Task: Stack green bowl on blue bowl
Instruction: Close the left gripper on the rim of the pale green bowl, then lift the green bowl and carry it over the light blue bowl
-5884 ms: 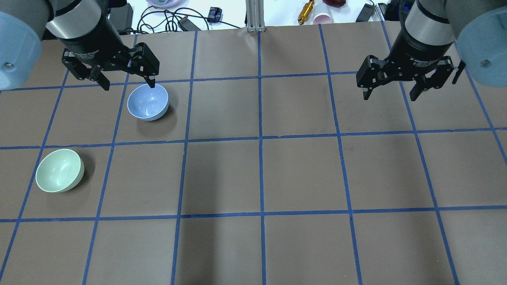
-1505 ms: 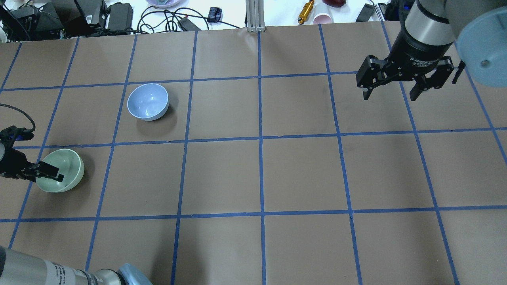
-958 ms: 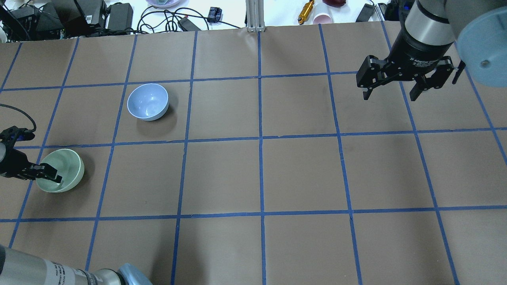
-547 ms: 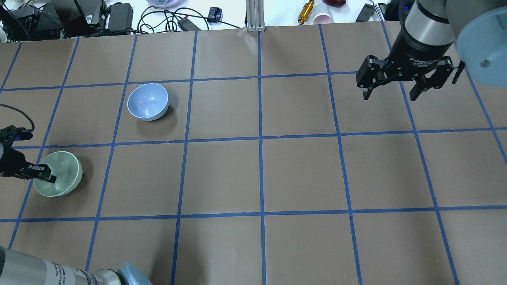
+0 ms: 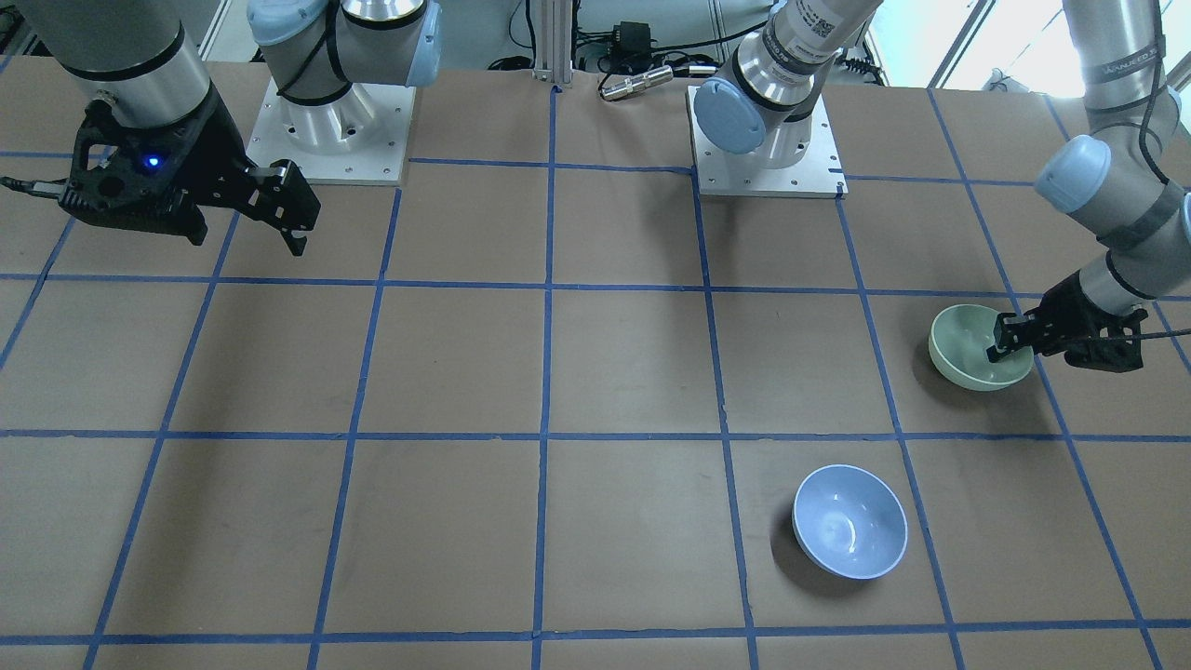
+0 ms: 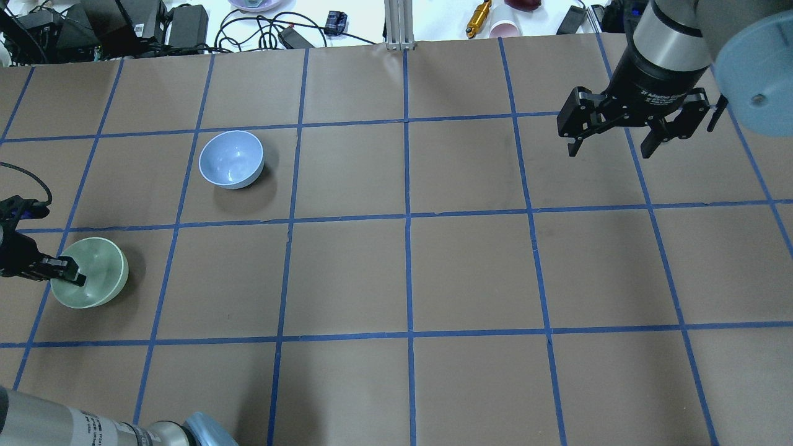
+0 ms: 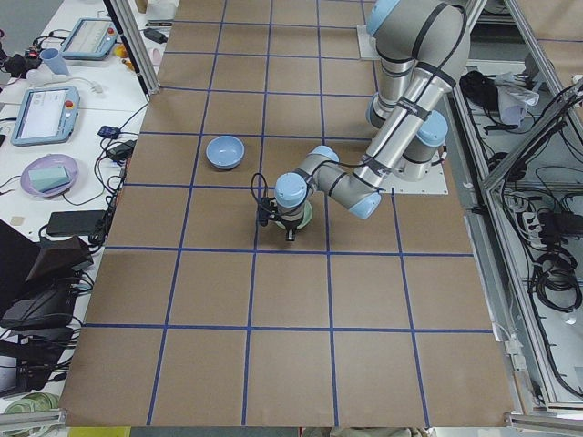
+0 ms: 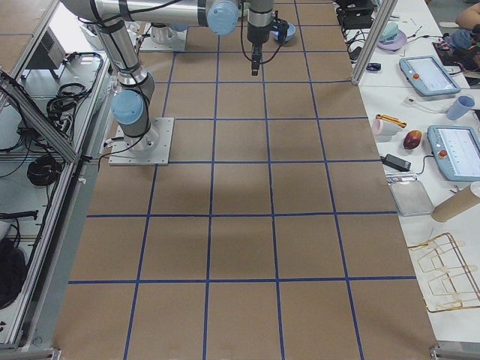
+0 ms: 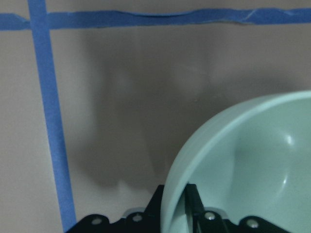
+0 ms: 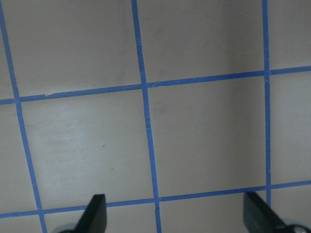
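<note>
Overhead exterior: left gripper [image 6: 69, 273] is clamped on the left rim of the green bowl [image 6: 100, 280], at near left. Blue bowl [image 6: 230, 160] sits farther back and rightward, well apart. Right gripper [image 6: 610, 148] hangs far right, fingers spread apart.

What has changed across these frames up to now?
The left gripper moved from beside the blue bowl to the green bowl and shut on its rim; the green bowl has shifted slightly toward that arm. The blue bowl and the open right gripper stayed put.
</note>
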Available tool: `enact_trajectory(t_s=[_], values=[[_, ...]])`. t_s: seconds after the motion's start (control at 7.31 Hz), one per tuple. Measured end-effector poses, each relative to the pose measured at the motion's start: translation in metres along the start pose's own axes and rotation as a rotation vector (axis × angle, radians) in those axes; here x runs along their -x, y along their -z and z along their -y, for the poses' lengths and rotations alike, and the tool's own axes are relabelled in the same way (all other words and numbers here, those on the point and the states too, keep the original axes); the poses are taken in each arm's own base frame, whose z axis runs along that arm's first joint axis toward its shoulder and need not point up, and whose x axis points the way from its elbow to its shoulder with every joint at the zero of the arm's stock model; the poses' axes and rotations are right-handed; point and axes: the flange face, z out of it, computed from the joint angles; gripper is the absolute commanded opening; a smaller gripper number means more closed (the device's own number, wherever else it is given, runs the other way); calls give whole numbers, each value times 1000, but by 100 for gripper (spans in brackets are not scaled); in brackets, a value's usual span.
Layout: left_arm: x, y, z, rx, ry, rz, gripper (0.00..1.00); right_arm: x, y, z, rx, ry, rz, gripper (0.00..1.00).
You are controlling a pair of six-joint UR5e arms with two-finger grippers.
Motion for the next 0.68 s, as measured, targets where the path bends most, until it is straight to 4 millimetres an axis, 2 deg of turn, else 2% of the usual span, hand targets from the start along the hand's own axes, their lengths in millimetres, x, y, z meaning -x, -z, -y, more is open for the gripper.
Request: enact_trajectory(t_s=[0.27, 0.68], values=[[0, 15, 3, -11, 11, -18, 0, 0, 0, 0, 0, 0, 1, 100], [1, 50, 20, -13, 71, -135, 0, 0, 0, 0, 0, 0, 0, 100]])
